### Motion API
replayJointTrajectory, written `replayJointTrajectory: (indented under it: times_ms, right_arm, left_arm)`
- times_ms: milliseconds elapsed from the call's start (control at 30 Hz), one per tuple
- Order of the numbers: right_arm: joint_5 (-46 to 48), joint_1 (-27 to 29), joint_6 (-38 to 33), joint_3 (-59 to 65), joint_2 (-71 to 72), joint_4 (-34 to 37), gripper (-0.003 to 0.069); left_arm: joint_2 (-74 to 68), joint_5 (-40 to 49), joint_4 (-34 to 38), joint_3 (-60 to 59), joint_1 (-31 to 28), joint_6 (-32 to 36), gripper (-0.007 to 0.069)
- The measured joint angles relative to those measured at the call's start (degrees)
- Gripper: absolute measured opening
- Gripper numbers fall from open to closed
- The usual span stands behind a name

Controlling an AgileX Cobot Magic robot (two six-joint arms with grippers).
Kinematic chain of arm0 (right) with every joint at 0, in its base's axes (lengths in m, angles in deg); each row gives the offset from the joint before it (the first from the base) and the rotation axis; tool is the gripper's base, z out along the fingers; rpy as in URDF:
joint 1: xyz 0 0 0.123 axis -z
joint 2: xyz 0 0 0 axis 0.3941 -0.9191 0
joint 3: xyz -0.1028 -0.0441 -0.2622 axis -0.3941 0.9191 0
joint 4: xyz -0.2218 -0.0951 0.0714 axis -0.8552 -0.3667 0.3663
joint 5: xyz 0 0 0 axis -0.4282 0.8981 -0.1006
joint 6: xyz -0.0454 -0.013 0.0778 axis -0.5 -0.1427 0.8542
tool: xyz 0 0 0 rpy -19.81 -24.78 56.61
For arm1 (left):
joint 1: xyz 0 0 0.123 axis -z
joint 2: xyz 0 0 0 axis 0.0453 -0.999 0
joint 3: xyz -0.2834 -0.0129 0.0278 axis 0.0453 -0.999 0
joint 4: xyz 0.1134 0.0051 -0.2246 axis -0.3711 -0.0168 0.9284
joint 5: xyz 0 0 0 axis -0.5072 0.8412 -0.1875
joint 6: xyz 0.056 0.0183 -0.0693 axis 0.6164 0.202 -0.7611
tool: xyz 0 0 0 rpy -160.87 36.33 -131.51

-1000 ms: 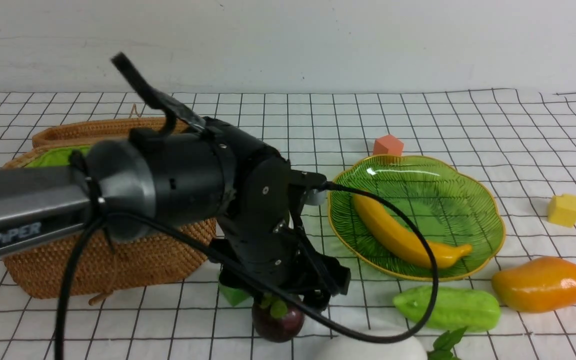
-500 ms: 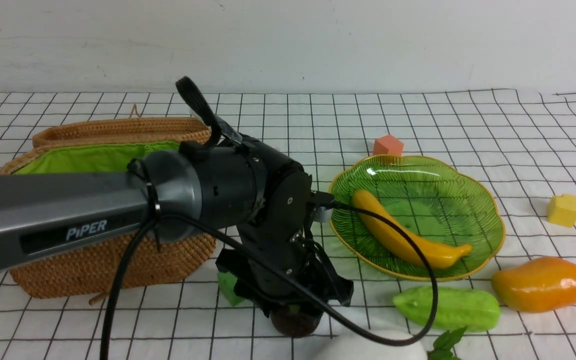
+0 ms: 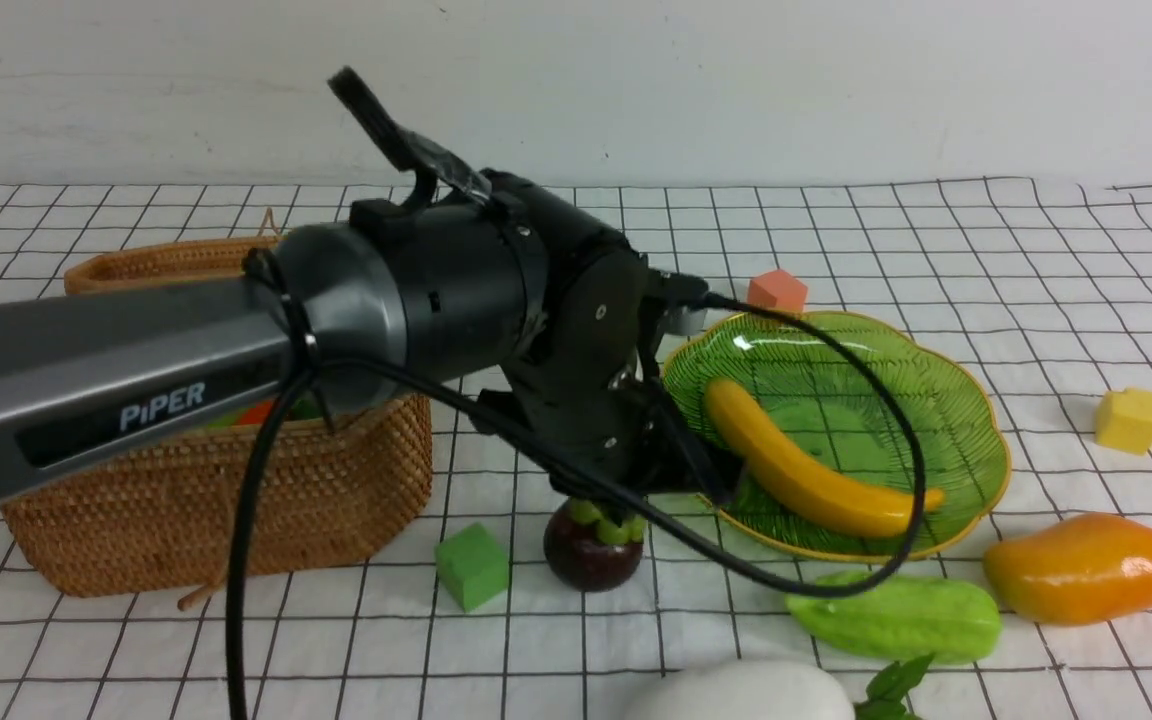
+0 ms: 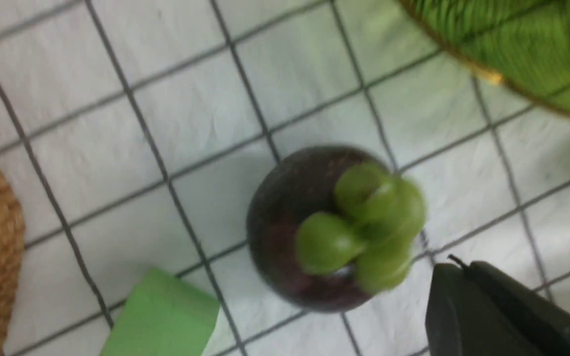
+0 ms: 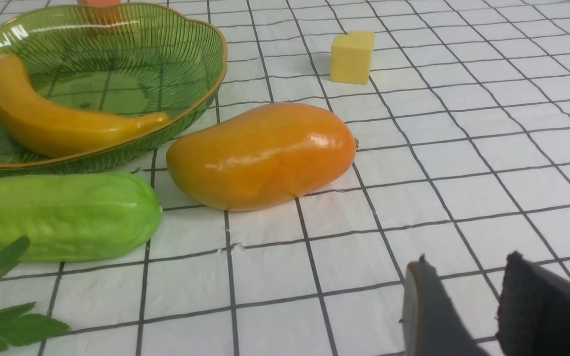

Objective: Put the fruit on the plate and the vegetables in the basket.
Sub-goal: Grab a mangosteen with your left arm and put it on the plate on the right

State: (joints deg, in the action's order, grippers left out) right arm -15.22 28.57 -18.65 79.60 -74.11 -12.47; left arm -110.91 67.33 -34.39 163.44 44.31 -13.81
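Status: the task is partly complete. The banana (image 3: 806, 470) lies inside the plate (image 3: 976, 400). An orange-red shape shows inside the basket (image 3: 336, 500) behind the left arm; it is probably the carrot, but most of it is hidden. Four items are outstanding. The mangosteen (image 3: 593, 548) stands on the cloth between the green cube (image 3: 473, 565) and the plate, cap upward. The mango (image 3: 1083, 568) lies on the cloth just beside the plate rim. The gourd (image 3: 893, 617) lies next to the mango. The radish (image 3: 736, 695) is at the near edge of the cloth, only partly in view. The left gripper (image 4: 463, 287) is directly above the mangosteen with its jaws fully closed. The left wrist view shows the fruit beside the fingertip, not between the jaws, so it appears not to be gripped. The right gripper (image 5: 468, 262) is low over the cloth near the mango, jaws partly apart and empty.
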Motion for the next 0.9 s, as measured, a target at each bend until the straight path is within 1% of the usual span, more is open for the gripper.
replayJointTrajectory:
  times_ms: [100, 200, 333, 367, 400, 433, 467, 500, 533, 567, 600, 633, 700, 733, 800, 900]
  right_arm:
    - [0.0, 0.0, 0.0, 0.0, 0.0, 0.0, 0.0243]
    - [0.0, 0.0, 0.0, 0.0, 0.0, 0.0, 0.0243]
    - [0.0, 0.0, 0.0, 0.0, 0.0, 0.0, 0.0243]
    - [0.0, 0.0, 0.0, 0.0, 0.0, 0.0, 0.0243]
    - [0.0, 0.0, 0.0, 0.0, 0.0, 0.0, 0.0243]
    - [0.0, 0.0, 0.0, 0.0, 0.0, 0.0, 0.0243]
    - [0.0, 0.0, 0.0, 0.0, 0.0, 0.0, 0.0243]
    - [0.0, 0.0, 0.0, 0.0, 0.0, 0.0, 0.0243]
    - [0.0, 0.0, 0.0, 0.0, 0.0, 0.0, 0.0243]
    - [0.0, 0.0, 0.0, 0.0, 0.0, 0.0, 0.0243]
    - [0.0, 0.0, 0.0, 0.0, 0.0, 0.0, 0.0243]
    - [0.0, 0.0, 0.0, 0.0, 0.0, 0.0, 0.0243]
    - [0.0, 0.0, 0.0, 0.0, 0.0, 0.0, 0.0243]
    - [0.0, 0.0, 0.0, 0.0, 0.0, 0.0, 0.0243]
    - [0.0, 0.0, 0.0, 0.0, 0.0, 0.0, 0.0243]
    - [0.0, 0.0, 0.0, 0.0, 0.0, 0.0, 0.0243]
  left_arm:
    - [0.0, -3.5, -0.4, 2.4, 0.0, -1.1, -0.0013]
    - [0.0, -3.8, -2.2, 3.6, 0.0, -1.4, -0.0004]
    - [0.0, -0.3, -6.0, 5.6, 0.0, -1.8, 0.007]
    - [0.0, 1.3, -6.8, 6.2, 0.0, -2.4, 0.0103]
    - [0.0, 3.1, -7.6, 6.9, 0.0, -3.7, 0.0151]
    - [0.0, 3.6, -7.9, 7.0, 0.0, -3.9, 0.016]
    - [0.0, 5.3, -8.6, 7.3, 0.0, -5.7, 0.0231]
    - [0.0, 6.1, -8.9, 7.4, 0.0, -6.6, 0.0289]
    - [0.0, 7.5, -9.0, 7.4, 0.0, -7.1, 0.0365]
    - [-0.1, 8.7, -8.8, 7.4, 0.0, -7.1, 0.043]
    - [-0.1, 9.2, -8.7, 7.4, 0.0, -7.0, 0.0456]
    - [-0.8, 11.0, -7.7, 7.4, 0.0, -6.2, 0.0548]
    - [-2.5, 12.6, -6.4, 7.6, 0.0, -4.2, 0.0632]
    - [-3.5, 12.9, -6.0, 7.7, 0.0, -3.4, 0.0652]
    - [-6.3, 12.7, -5.8, 7.7, 0.0, -2.4, 0.0664]
    - [-10.6, 10.5, -5.9, 7.7, 0.0, -1.7, 0.0653]
